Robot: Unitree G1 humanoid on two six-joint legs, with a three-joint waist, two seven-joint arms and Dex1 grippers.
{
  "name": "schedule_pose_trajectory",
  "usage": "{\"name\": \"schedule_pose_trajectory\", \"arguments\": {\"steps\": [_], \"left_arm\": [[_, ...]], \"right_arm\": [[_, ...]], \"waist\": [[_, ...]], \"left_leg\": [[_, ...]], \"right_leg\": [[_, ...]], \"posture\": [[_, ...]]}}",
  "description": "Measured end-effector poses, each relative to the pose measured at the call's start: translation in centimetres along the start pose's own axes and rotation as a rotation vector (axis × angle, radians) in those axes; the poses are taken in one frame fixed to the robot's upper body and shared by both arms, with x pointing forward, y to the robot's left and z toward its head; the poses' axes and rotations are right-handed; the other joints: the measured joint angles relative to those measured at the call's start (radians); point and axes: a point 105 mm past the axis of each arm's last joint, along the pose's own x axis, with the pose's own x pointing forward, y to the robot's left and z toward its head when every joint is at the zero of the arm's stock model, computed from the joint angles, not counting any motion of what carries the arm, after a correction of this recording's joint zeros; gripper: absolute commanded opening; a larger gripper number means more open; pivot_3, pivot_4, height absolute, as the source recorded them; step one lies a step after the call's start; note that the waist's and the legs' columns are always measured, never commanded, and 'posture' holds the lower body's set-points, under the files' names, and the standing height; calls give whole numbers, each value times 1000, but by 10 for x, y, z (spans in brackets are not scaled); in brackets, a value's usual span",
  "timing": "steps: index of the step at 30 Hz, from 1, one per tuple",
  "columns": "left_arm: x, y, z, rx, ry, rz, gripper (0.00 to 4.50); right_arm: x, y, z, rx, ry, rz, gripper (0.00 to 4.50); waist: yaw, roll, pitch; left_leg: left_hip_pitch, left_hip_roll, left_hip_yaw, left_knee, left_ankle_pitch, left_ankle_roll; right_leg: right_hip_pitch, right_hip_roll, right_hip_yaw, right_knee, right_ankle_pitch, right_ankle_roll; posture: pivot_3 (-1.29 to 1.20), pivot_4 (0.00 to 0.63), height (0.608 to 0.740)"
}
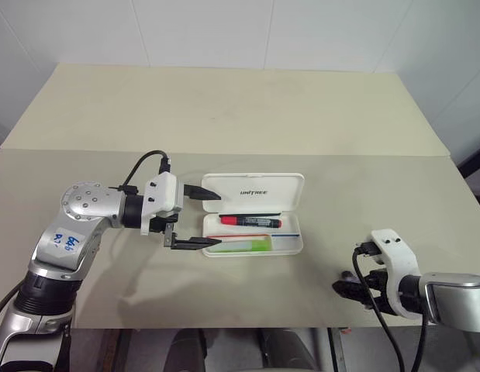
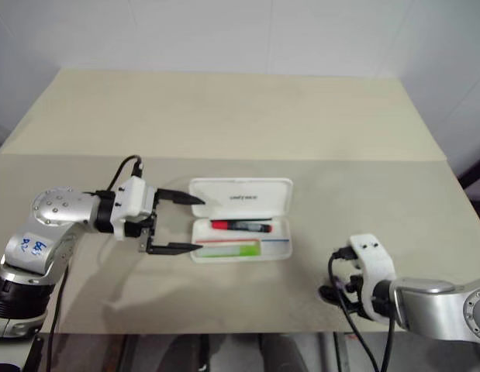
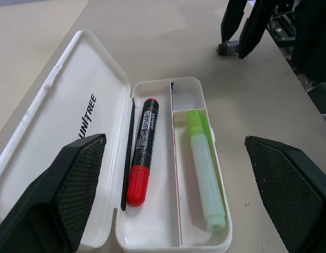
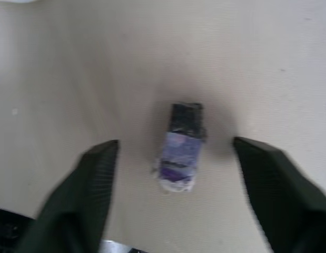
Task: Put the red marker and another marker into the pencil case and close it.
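Open pencil case (image 3: 152, 232) between left jaws

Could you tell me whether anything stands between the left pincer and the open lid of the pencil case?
Nothing visible does. The left pincer hangs open at the pencil case's left end, one finger by the lid. The red marker and green marker lie inside the tray.

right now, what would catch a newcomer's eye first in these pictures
The white pencil case lies open in the middle of the table, the red marker and the green marker already lying in its tray. The left claw stands open at the case's left end. Near the table's front right edge, the right claw hangs over a small dark stub.
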Motion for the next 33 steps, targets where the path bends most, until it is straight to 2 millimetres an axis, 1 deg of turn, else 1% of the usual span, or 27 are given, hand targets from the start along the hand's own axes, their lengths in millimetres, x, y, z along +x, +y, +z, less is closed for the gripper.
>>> {"name": "schedule_pose_trajectory", "arguments": {"steps": [6,7,11,13,14,16,19,21,24,26,30,33], "left_arm": [[0,1,0,0,-1,7,4500],[0,1,0,0,-2,9,4500],[-1,2,1,3,-2,19,4500],[-3,3,2,7,-3,29,4500],[-4,4,2,10,-3,35,4500],[-4,4,2,11,-3,36,4500],[-6,5,2,12,7,39,4500],[-10,6,2,18,19,46,4500],[-14,6,-1,22,33,56,4500],[-17,6,-5,9,39,71,4500],[-27,8,-11,-13,62,112,4500],[-31,7,-17,-30,70,140,4500]], "right_arm": [[3,1,1,-3,-2,-12,410],[3,2,2,-5,-2,-10,344],[3,6,6,-40,-6,19,344],[0,11,17,-122,-36,54,344],[-2,11,26,-205,-67,63,344],[-4,6,38,-343,-101,60,344],[-7,-3,51,-474,-135,73,344],[-8,-1,58,-554,-157,117,344],[-9,13,78,-738,-272,233,344],[-8,24,89,-841,-357,317,344],[-6,35,105,-927,-431,411,344],[-6,45,109,-1019,-425,487,344]], "waist": [[-2,0,0],[-3,-1,-1],[-4,-1,-1],[-4,-1,-1],[-3,-1,-1],[-1,0,-1],[3,0,-1],[4,0,-1],[0,0,-1],[-3,0,-1],[-1,1,-1],[-1,1,-1]], "left_leg": [[1,1,0,0,0,0],[1,2,0,0,0,0],[1,2,2,1,0,0],[1,2,2,1,0,0],[1,3,2,2,0,0],[1,2,3,2,0,0],[0,2,3,1,0,0],[0,2,4,0,0,0],[0,2,4,-1,-1,-1],[0,3,4,-1,-1,-1],[-1,2,6,0,-1,-1],[-1,2,6,1,-1,-1]], "right_leg": [[0,1,0,1,0,0],[0,1,0,1,0,0],[0,1,0,1,0,-2],[-1,1,0,1,0,-2],[-1,1,0,1,0,-3],[-1,0,0,1,-1,-5],[-2,0,-1,0,-2,-6],[-3,0,-1,0,-1,-4],[-5,1,-2,1,2,1],[-6,2,-2,2,2,2],[-11,1,-1,10,2,2],[-12,2,-1,13,1,1]], "posture": [[0,150,740],[0,150,740],[0,150,740],[0,150,740],[0,150,740],[0,150,740],[0,150,740],[0,150,740],[0,150,740],[0,150,740],[0,150,740],[0,150,740]]}}
